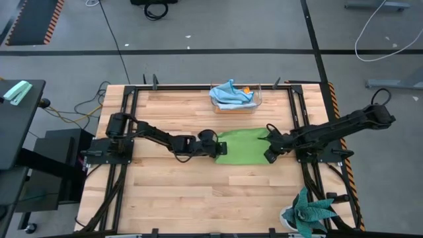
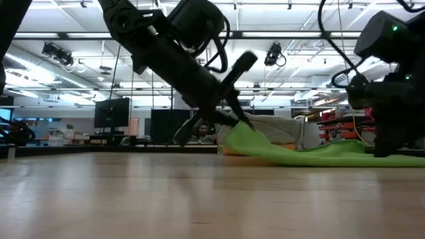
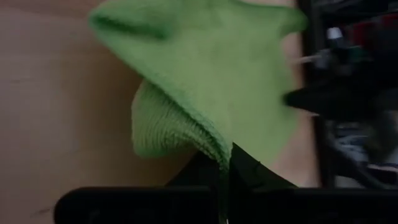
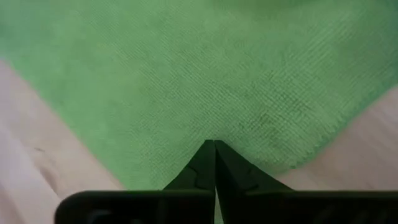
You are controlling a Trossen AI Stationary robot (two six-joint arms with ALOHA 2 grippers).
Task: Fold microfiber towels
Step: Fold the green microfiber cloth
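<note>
A lime green towel lies spread at the middle of the table. My left gripper is shut on its left edge, which is raised off the wood. The rest of the towel lies flat. At the towel's right near corner my right gripper is shut, low over the table. A light blue towel and a bit of orange cloth are bunched in a clear box at the far edge. My left gripper pinches the towel's left edge between its two fingers, coming slanting down from the table's left. That edge is lifted and folds over itself below the fingers, while the right part stays on the table. My right gripper has its shut fingertips on the towel's right near corner, coming steeply from above. The fingers hide the corner's tip, so how many layers they have cannot be told. The cloth around them lies flat on the table.
A teal spiky-leaved plant stands at the near right corner. Black frame rails run along the table's left and right sides. Bare wood stretches in front of the towel.
</note>
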